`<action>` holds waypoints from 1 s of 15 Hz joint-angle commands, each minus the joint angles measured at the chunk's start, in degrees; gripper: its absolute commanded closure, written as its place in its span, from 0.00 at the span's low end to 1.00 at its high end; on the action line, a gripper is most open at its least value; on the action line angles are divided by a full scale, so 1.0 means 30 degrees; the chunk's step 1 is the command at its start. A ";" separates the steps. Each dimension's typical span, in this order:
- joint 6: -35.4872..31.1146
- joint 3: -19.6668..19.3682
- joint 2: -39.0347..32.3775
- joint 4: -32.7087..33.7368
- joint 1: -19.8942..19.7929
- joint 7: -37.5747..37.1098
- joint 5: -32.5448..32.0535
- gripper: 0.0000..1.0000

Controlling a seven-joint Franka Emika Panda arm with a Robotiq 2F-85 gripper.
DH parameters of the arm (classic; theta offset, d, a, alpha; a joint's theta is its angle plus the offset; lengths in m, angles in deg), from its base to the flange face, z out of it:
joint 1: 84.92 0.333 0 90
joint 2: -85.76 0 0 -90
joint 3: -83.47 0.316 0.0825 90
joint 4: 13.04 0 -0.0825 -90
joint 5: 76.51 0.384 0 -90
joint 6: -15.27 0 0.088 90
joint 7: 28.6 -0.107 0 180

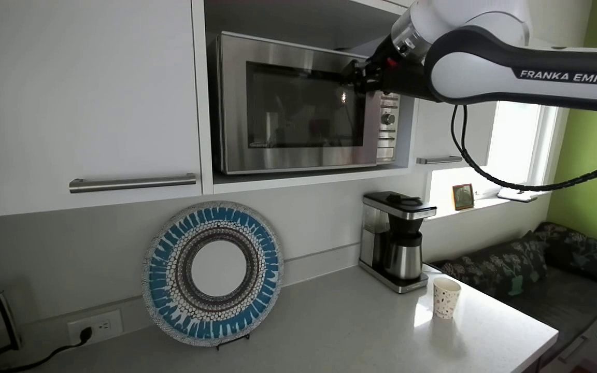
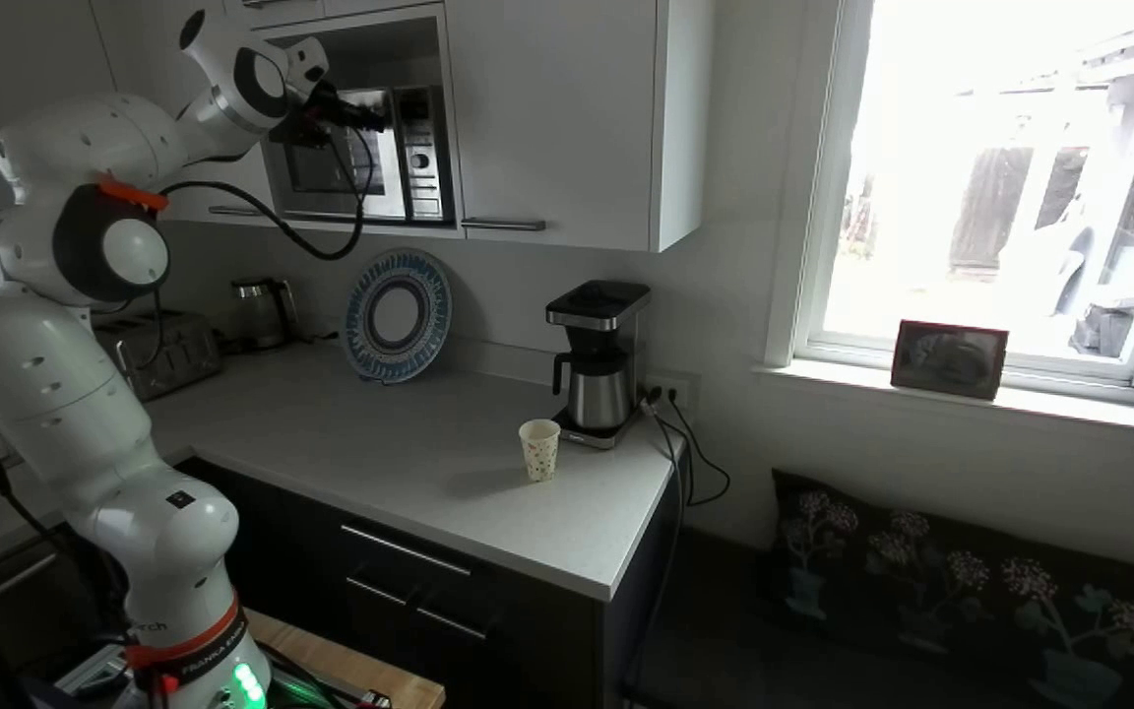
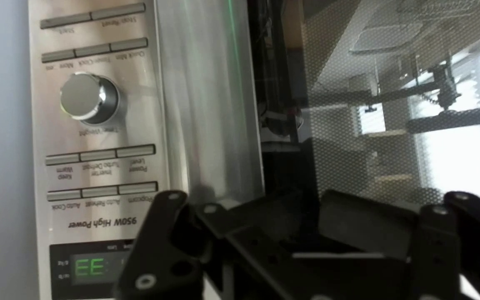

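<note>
The fingers [image 3: 365, 221] are a little apart with nothing seen between, and directly before them lies the upper part of the door [image 3: 336, 125], toward the panel [image 3: 102, 138] of the microwave [image 1: 306, 109], whose long axis runs level above the bench [image 1: 340, 321].

Up top, spotting a microwave [image 1: 303, 106] in the cabinet niche [image 1: 298, 178], with the gripper [image 3: 313, 202] before its door [image 3: 390, 137]; below, on the counter [image 1: 329, 329], catching a plate [image 1: 213, 272] at left, then a coffee maker [image 1: 397, 241] rightward, with a cup [image 1: 446, 299] before it.
</note>
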 commanded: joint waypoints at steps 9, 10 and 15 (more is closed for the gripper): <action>-0.1511 -0.0490 -0.1254 0.0871 -0.0113 -0.0516 -0.2249 0.36; -0.1626 -0.0437 -0.1195 0.0779 -0.0174 -0.0889 -0.2873 0.30; -0.0557 -0.0345 -0.0533 0.0496 0.0010 -0.2250 -0.5692 0.00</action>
